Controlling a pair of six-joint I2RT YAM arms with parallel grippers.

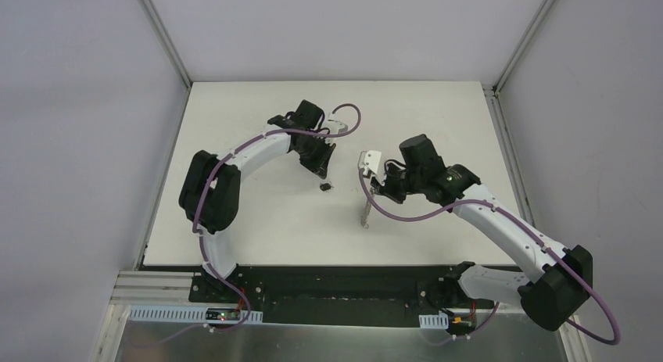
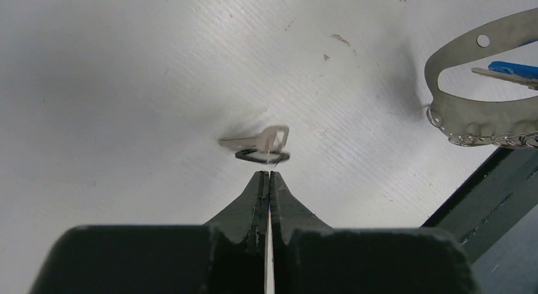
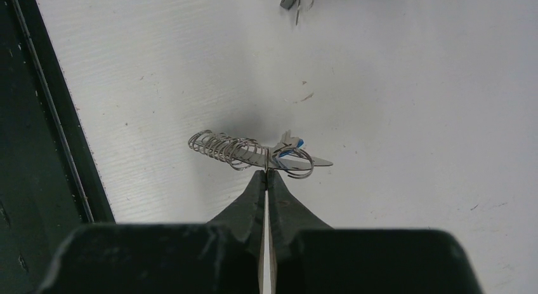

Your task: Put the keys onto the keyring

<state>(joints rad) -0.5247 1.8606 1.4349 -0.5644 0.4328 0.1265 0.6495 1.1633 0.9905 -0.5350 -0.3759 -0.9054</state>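
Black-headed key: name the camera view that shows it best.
The left wrist view: the black-headed key sits centred and close, blade and dark head distinct, just beyond the shut left tool. In top external it is a dark speck; right wrist catches only a cropped bit at its top edge.

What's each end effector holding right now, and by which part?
The right end effector pinches the keyring at its row of clips. The left end effector is shut at the head of the black-headed key; whether it grips cannot be told.
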